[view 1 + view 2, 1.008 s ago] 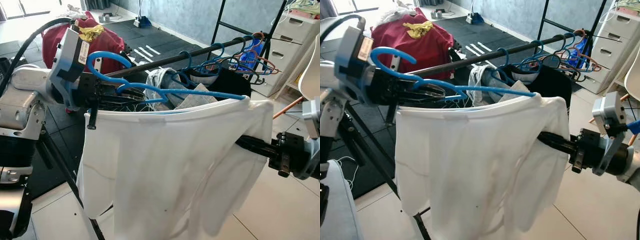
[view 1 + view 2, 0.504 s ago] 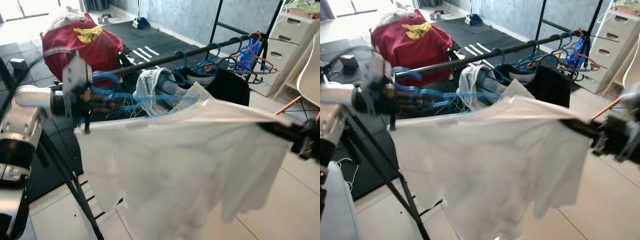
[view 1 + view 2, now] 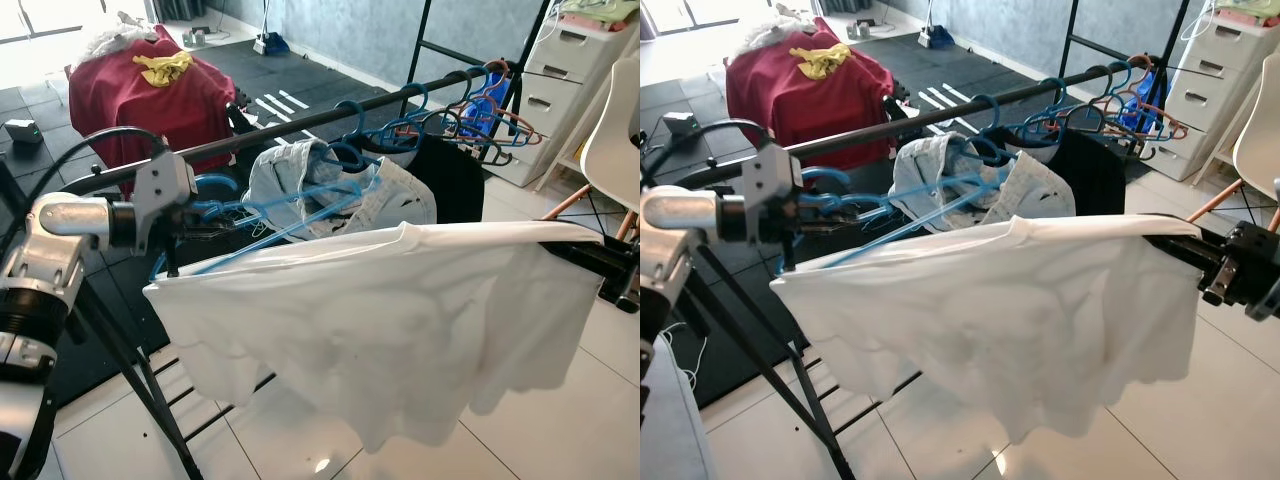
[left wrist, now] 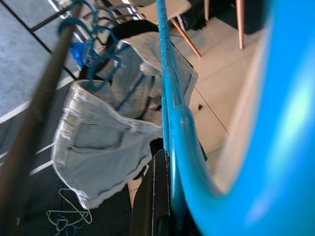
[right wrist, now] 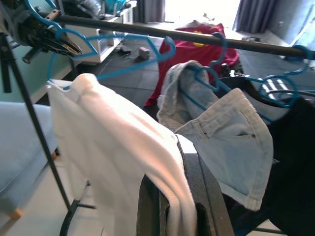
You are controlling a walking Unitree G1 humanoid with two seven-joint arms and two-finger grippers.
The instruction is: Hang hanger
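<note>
The left gripper (image 3: 215,222) is closed on a blue hanger (image 3: 300,212), holding it near the left end of the black rail (image 3: 300,127). In the left wrist view the hanger (image 4: 172,123) runs along one black finger (image 4: 152,196), and the rail (image 4: 34,113) passes beside it. The hanger's hook is close to the rail, but I cannot tell if it sits on it.

A white shirt (image 3: 400,320) is spread almost flat between the two arms. Its left edge hangs just below the left gripper, and its right edge is held in the right gripper (image 3: 1200,260). In the right wrist view the white cloth (image 5: 147,162) is held between the black fingers (image 5: 197,196).

On the rail, just behind the shirt, hang pale jeans (image 3: 330,185) and a black garment (image 3: 450,170), with more hangers (image 3: 480,95) at the far right end. A red cloth (image 3: 150,85) lies over something at the far left. A white drawer unit (image 3: 570,60) stands at the far right, on the tiled floor (image 3: 560,430).
</note>
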